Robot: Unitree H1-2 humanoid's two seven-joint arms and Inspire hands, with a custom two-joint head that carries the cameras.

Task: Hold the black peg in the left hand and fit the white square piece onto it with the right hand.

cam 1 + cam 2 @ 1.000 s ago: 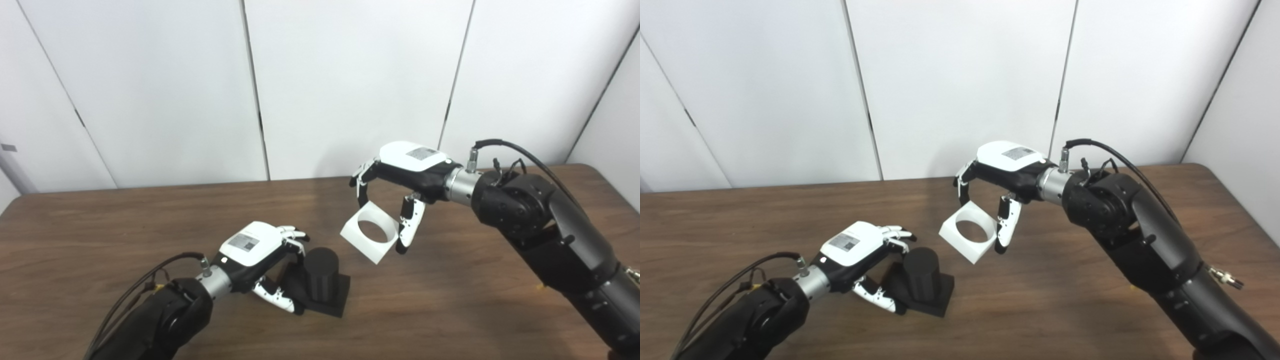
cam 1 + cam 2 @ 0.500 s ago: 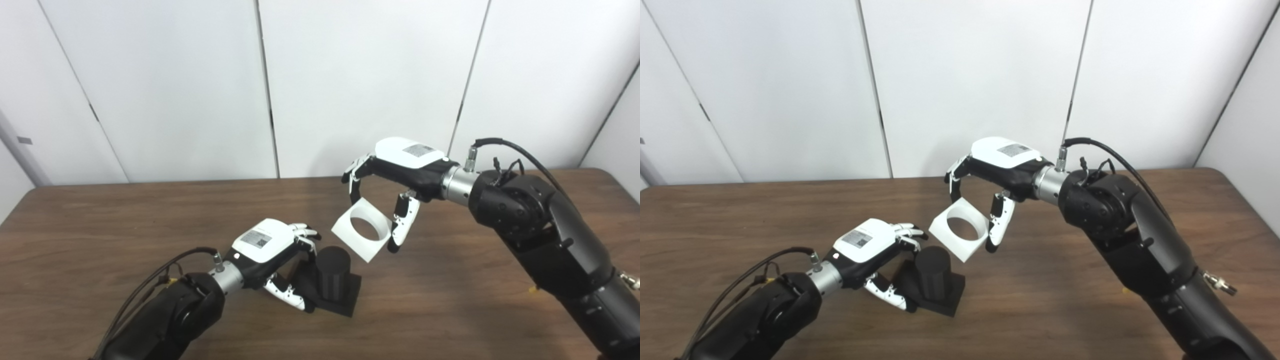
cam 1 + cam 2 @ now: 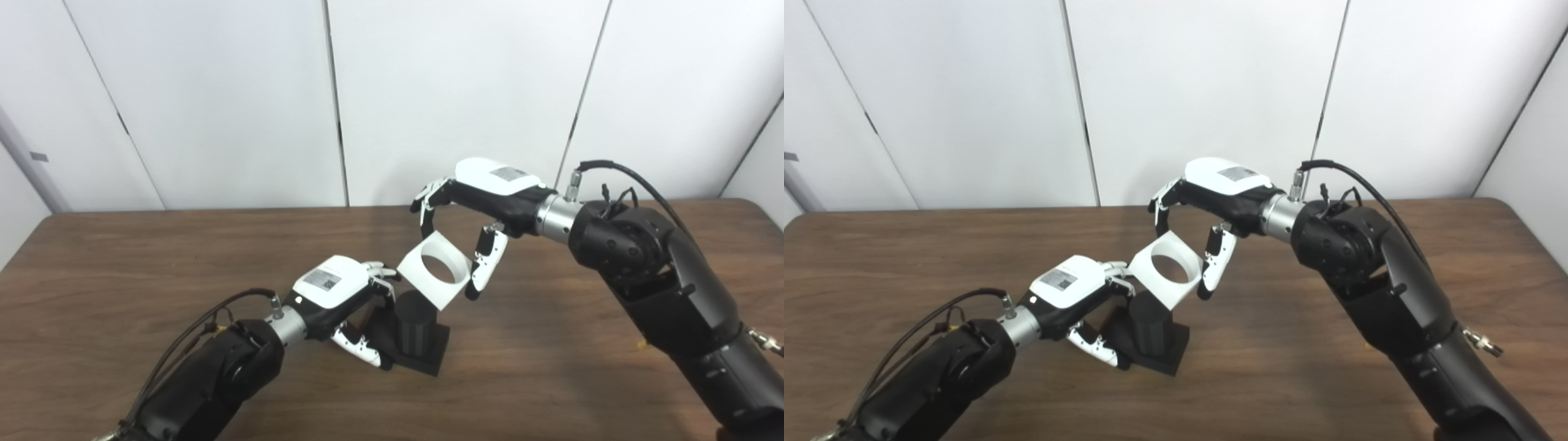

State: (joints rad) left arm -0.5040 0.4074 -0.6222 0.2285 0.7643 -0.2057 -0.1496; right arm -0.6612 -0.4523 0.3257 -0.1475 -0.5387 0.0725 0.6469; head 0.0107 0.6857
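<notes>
Right hand (image 3: 484, 196) clamped on white square piece (image 3: 436, 269), tilted, hole facing up, lower edge over top of black peg (image 3: 416, 324). Left hand (image 3: 343, 300) wrapped round peg base, resting mid-surface (image 3: 122, 257), toward near edge.

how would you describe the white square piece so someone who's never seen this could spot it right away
On the brown wooden table, find the right hand raised near the middle. The white square piece is pinched between its fingers, tilted, just above the black peg that the left hand steadies. It is the only white block here, with a big round hole through it.
</notes>
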